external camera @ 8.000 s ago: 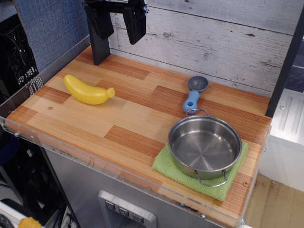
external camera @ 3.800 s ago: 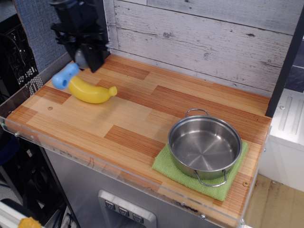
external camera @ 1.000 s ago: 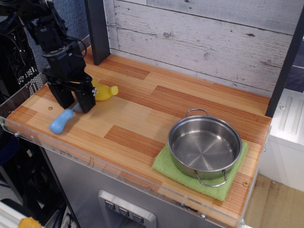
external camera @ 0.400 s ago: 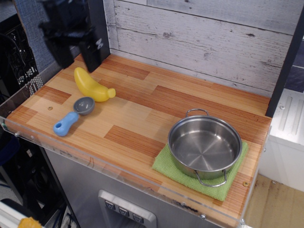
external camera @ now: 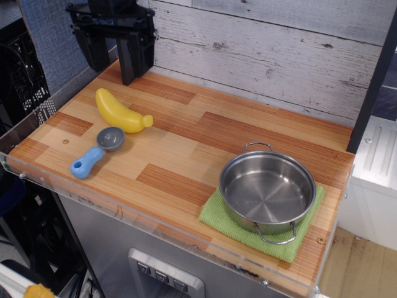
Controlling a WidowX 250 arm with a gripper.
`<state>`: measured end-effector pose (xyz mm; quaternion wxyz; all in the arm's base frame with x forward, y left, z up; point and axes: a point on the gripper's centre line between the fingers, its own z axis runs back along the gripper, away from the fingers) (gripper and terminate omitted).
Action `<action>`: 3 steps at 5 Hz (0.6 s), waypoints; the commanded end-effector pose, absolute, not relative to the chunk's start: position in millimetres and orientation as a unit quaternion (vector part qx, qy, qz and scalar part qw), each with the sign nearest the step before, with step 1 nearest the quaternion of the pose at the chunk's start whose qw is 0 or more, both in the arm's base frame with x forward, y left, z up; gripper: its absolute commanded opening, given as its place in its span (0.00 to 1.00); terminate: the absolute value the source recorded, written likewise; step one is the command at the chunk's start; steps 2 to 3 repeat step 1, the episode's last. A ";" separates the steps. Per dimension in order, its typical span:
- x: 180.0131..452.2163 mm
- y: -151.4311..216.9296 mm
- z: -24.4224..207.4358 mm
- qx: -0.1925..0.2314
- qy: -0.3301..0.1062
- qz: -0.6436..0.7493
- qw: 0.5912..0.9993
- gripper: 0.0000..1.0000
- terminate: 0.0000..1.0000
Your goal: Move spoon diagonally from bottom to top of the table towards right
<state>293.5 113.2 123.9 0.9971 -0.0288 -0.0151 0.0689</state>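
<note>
The spoon (external camera: 96, 152) lies flat near the front left of the wooden table (external camera: 186, 149). Its light-blue handle points toward the front left edge and its dark-grey bowl lies just in front of the banana. My gripper (external camera: 118, 51) hangs open and empty high above the back left corner, well clear of the spoon. Its two black fingers point down.
A yellow banana (external camera: 121, 113) lies just behind the spoon's bowl. A steel pot (external camera: 268, 189) stands on a green cloth (external camera: 218, 217) at the front right. A black post rises at the back left. A clear acrylic edge rims the front.
The gripper has let go of the spoon at the front left, risen, and moved back and a little right. The spoon lies still where it was set down.
</note>
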 end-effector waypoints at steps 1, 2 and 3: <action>302.9 110.8 147.2 -0.018 -0.049 0.067 0.996 1.00 1.00; 302.9 110.8 147.2 -0.018 -0.049 0.067 0.996 1.00 1.00; 302.9 110.8 147.2 -0.018 -0.049 0.067 0.996 1.00 1.00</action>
